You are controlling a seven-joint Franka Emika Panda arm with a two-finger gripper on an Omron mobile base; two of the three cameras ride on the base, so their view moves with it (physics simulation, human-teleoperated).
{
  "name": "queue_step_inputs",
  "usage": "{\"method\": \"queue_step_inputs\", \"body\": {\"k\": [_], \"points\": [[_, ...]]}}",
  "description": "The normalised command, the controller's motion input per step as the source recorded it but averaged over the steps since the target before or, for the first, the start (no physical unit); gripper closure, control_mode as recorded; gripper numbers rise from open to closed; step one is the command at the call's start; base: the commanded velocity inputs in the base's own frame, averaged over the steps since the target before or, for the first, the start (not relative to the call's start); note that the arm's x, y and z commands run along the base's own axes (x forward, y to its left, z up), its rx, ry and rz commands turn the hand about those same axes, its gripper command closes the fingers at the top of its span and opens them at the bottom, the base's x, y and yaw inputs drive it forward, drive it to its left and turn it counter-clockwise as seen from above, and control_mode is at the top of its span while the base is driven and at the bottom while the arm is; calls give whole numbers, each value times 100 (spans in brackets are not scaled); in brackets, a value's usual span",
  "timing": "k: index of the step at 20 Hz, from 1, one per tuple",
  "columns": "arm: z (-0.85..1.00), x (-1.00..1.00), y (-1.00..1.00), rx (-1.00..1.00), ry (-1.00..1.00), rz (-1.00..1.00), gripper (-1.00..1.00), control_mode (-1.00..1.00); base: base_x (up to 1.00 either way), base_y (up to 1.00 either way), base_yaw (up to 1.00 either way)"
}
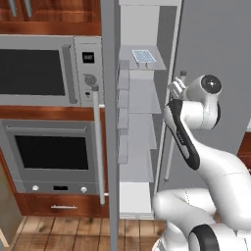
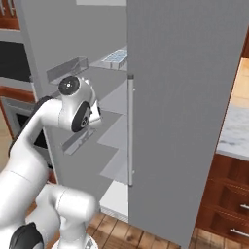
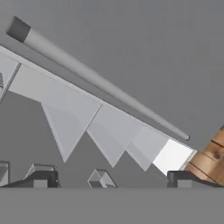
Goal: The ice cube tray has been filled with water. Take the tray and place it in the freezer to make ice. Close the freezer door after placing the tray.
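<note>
White ice cube tray (image 1: 144, 56) sits on the freezer's top shelf (image 1: 147, 65); your claw (image 3: 111, 179) gapes wide and empty. Swing round the freezer door (image 1: 110, 122) and push it steadily shut.

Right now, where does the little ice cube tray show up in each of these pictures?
Left base view: the ice cube tray lies on the top white shelf inside the open freezer, upper centre.
Right base view: tray upper centre-left, beside the closed door's edge.
Hand view: I cannot make it out.
Shared landmark: the closed door's bar handle.
</note>
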Motion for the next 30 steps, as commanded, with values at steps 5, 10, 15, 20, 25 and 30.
{"method": "queue_step_inputs", "body": {"k": [5, 10, 15, 20, 25, 30], "points": [[0, 0, 0, 0, 0, 0, -100, 100, -79, 1, -2], [0, 0, 0, 0, 0, 0, -100, 100, -52, 14, -13], [0, 0, 0, 0, 0, 0, -100, 100, -13, 37, -21], [0, 0, 0, 0, 0, 0, -100, 100, 2, 56, -16], [0, 0, 0, 0, 0, 0, -100, 100, 5, 32, -6], [0, 0, -11, 1, 0, 0, -100, -100, 0, 0, 0]]}}
